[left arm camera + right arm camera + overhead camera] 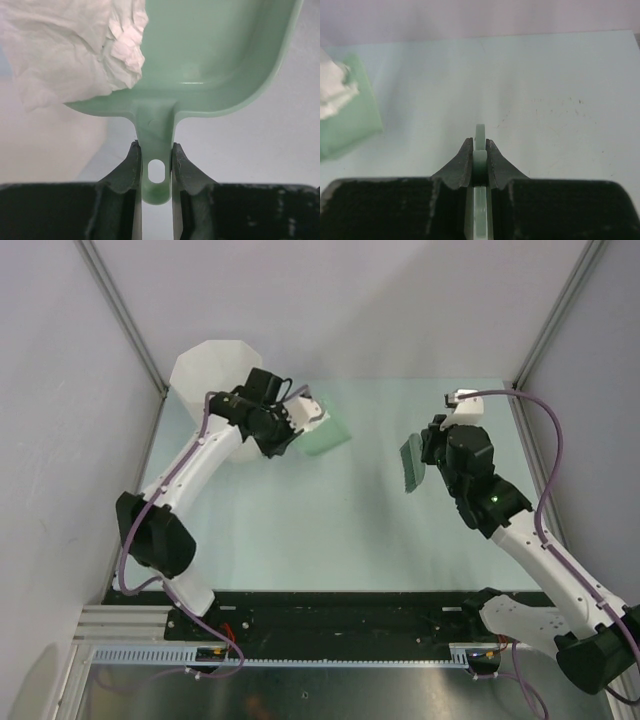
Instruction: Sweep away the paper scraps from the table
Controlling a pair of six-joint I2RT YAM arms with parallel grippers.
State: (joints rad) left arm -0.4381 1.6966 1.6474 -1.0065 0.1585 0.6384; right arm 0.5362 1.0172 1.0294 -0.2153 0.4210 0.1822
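Paper scraps (70,50) lie in dustpan (215,60). Left fingers (131,167) pinch its handle; right fingers (465,162) pinch brush (411,464). Remaining, judged: tipping into bin (205,370).

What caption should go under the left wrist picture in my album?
Left gripper pinches the handle of a mint-green plastic dustpan carrying crumpled white paper scraps.

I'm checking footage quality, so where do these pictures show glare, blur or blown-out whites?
Left wrist view: the paper scraps are nearly blown out, with a sheen on the dustpan. Right wrist view: that dustpan looks soft at the left edge, and the brush handle blurs near the lens. Top external view: even light, only faint shadows on the table.
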